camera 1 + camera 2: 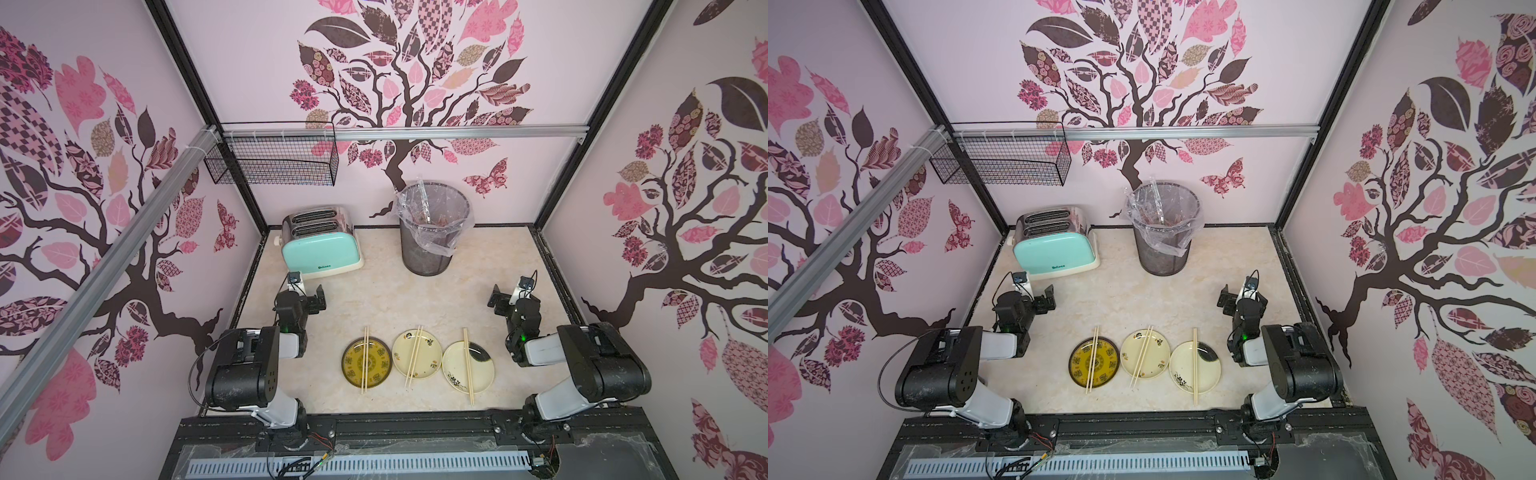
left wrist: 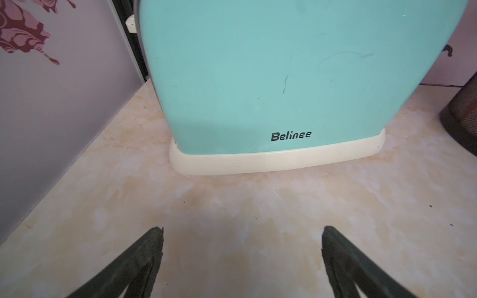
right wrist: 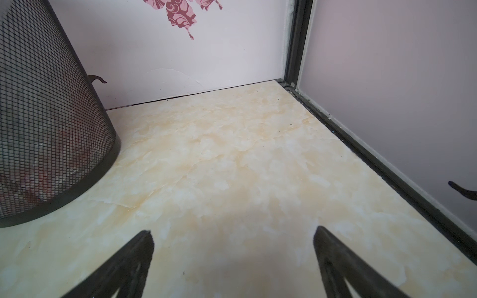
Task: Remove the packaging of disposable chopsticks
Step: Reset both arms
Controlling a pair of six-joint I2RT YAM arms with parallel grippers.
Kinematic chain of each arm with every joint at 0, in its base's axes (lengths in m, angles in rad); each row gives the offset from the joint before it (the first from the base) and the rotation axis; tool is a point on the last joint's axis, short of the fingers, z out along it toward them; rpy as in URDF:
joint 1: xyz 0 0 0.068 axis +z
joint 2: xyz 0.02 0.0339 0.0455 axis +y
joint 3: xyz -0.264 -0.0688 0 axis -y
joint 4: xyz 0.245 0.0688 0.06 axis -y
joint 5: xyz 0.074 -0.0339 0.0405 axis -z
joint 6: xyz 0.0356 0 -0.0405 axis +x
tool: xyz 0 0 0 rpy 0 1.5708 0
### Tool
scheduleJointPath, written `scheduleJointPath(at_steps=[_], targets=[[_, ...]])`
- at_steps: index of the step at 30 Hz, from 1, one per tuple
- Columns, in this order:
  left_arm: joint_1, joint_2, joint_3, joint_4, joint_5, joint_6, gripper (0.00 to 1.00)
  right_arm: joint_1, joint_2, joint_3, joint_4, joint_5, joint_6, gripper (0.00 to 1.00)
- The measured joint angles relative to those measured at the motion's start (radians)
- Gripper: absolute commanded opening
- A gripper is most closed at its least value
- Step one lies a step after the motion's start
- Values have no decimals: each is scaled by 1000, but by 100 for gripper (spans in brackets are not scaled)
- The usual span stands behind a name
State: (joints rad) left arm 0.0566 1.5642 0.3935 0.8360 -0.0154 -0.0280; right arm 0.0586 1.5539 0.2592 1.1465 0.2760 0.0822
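Item, task seemingly complete: three pairs of thin pale wooden chopsticks [image 1: 414, 357] lying bare across three round plates [image 1: 376, 365] near centre, clear plastic sleeves [image 1: 423, 199] discarded in the far black mesh bin [image 1: 428, 257]; left gripper [image 2: 241, 229] and right gripper [image 3: 232, 231] both agape, empty.

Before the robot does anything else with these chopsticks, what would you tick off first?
1. The left tool is open and holds nothing: ok.
2. The right tool is open and holds nothing: ok.
3. The chopsticks lie bare across the plates, one pair each: ok.
4. The clear sleeves are in the mesh bin: ok; whether all three are there: cannot tell.
5. No sleeve lies on the tabletop: ok.
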Motion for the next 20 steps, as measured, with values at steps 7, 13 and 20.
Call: scheduleJointPath(at_steps=[7,13,20], targets=[[-18,0,-1,1,-11,2,98,0,0,0,0,0,0,99],[-27,0,0,-3,-14,1,98,0,0,0,0,0,0,99],[4,0,12,-15,8,-3,98,0,0,0,-6,0,0,99]])
